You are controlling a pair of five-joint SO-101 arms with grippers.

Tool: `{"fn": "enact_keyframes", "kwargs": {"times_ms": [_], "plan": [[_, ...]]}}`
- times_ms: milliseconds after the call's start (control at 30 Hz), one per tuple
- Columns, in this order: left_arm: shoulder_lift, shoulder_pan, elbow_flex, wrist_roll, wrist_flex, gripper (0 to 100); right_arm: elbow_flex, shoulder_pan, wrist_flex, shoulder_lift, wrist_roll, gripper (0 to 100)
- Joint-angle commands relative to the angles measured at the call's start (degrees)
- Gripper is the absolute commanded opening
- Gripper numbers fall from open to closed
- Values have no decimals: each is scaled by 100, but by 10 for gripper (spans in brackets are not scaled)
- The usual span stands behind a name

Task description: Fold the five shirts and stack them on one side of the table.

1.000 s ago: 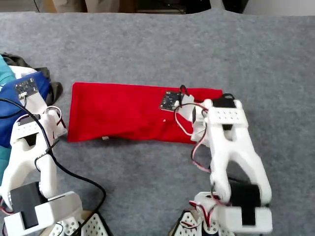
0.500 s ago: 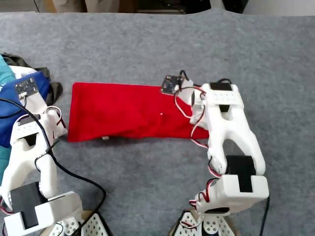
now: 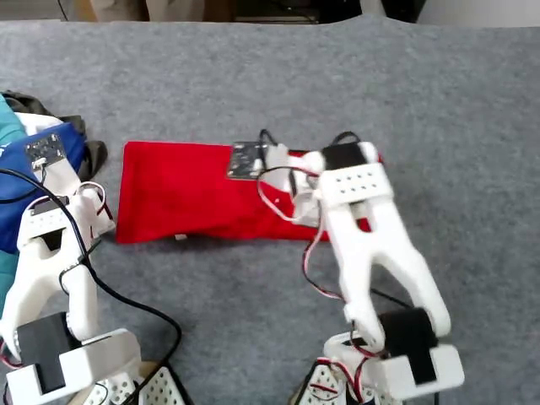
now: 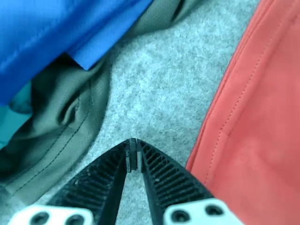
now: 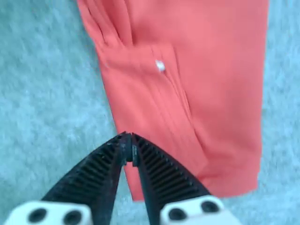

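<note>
Jaws tight together on both arms: left over grey table (image 4: 154,93) beside red shirt (image 4: 253,131), right at that shirt's edge.

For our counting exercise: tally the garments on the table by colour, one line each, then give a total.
Red shirt: 1
Blue shirt: 1
Teal shirt: 1
Dark olive shirt: 1
White shirt: 1
Total: 5 clearly visible
</note>
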Motion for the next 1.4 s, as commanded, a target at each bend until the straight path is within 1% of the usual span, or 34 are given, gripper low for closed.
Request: {"fn": "enact_keyframes", "kwargs": {"times_ms": [0, 167, 333, 400, 467, 600, 667, 767, 833, 900, 967, 1033, 1167, 1233, 1367], "plan": [[-31, 18, -167, -44, 18, 20, -488, -347, -431, 637, -308, 4], [-31, 18, -167, -44, 18, 20, -1437, -629, -554, 2123, -615, 4], [-31, 18, -167, -44, 26, 20, -2431, -646, -545, 3389, -686, 4], [-31, 18, -167, -44, 26, 20, -2598, -637, -492, 3749, -695, 4], [-31, 18, -167, -44, 35, 20, -2738, -611, -378, 3802, -765, 4], [-31, 18, -167, -44, 44, 20, -2800, -646, -185, 3468, -888, 4], [-31, 9, -158, -44, 53, 20, -2958, -655, 299, 2888, -993, 4], [-31, 0, -211, -18, 114, 21, -3301, -602, 1257, 1481, -1064, 4], [-40, 53, -457, -18, 501, 30, -3354, -409, 1600, 664, -1046, 4], [22, 185, -985, -18, 1231, 84, -3275, -163, 1837, 207, -1046, 4], [75, 360, -1424, 44, 1846, 136, -3099, 224, 1952, 92, -1073, 4], [154, 545, -1837, 141, 2242, 160, -2791, 681, 1829, 66, -1099, 4], [488, 853, -2585, -141, 2681, 164, -2044, 1446, 923, 48, -1231, 4], [831, 923, -2840, -431, 2699, 164, -1622, 1666, 413, 48, -1257, 4], [1754, 826, -3596, -853, 2681, 165, -945, 1798, -519, 48, -1741, 4]]}}
